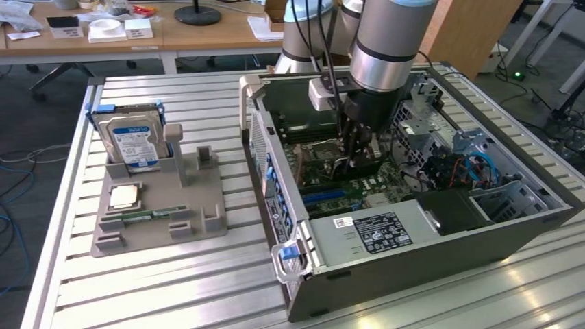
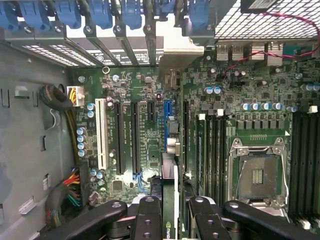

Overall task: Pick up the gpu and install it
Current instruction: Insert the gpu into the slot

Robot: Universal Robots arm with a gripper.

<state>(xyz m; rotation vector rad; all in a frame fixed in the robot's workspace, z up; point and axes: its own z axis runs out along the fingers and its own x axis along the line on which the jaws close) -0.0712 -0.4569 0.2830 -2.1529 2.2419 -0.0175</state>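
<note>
The gpu shows edge-on in the wrist view, a thin dark card with a green logo near my fingers and its silver end bracket at the case's rear slots. My gripper is shut on its upper edge, one finger on each side. The card stands upright over the motherboard, along the blue slot; I cannot tell if it is seated. In the exterior view my gripper reaches straight down into the open computer case, with the gpu dark below it.
A grey holder on the exterior view's left carries a silver hard drive, a processor chip and a narrow RAM strip. Inside the case are an open processor socket, cable bundles and a grey power supply.
</note>
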